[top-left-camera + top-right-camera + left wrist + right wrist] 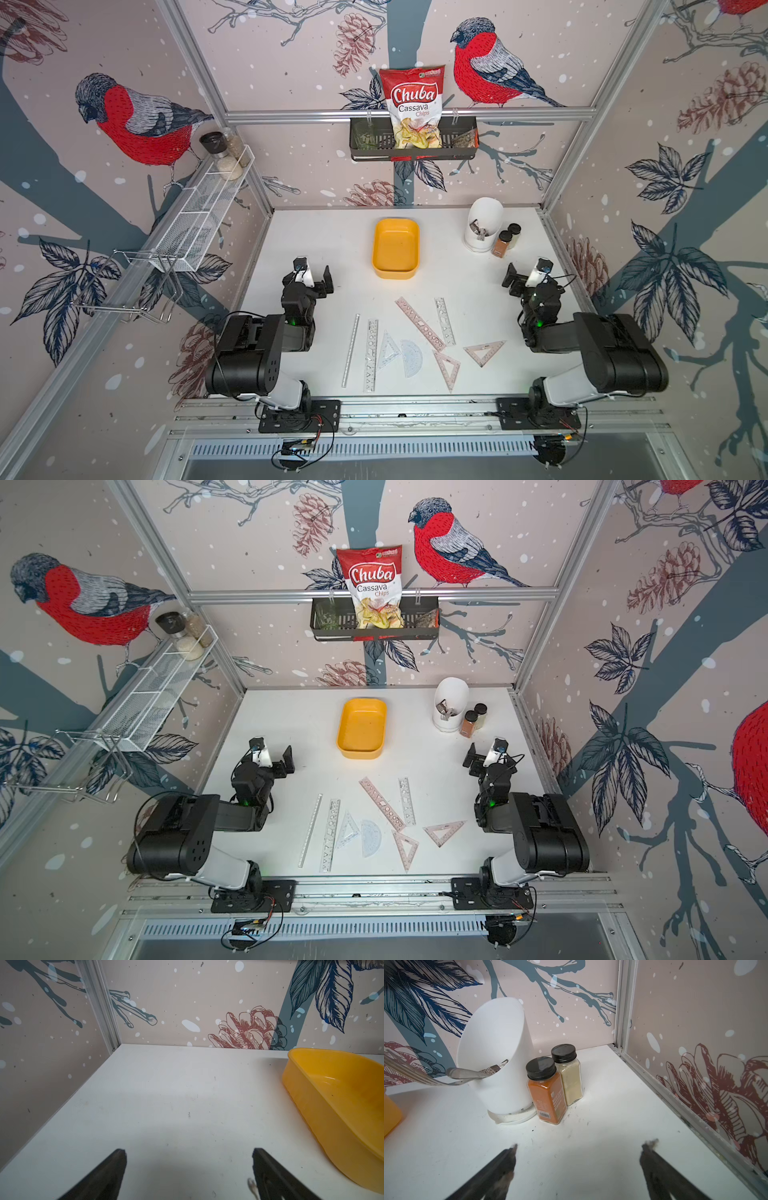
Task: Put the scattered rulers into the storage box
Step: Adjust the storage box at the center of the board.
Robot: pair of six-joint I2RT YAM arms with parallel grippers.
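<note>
Several see-through rulers lie flat near the table's front: a clear straight ruler [351,351], a stencil ruler [371,355], a pale triangle [388,349], a protractor [411,357], a long pink stencil ruler [419,324], a clear stencil ruler [444,321] and two pink triangles [448,368] [484,351]. The yellow storage box [395,249] [361,728] [332,1105] stands empty behind them. My left gripper [316,277] [189,1152] hovers open left of the box, holding nothing. My right gripper [525,274] [581,1147] is open and empty, right of the box.
A white pot [484,224] [496,1053] with cutlery and two spice jars [505,243] [550,1084] stand at the back right, just ahead of the right gripper. A black wire basket [413,143] with a chips bag hangs on the back wall. A white wire shelf [199,216] lines the left wall.
</note>
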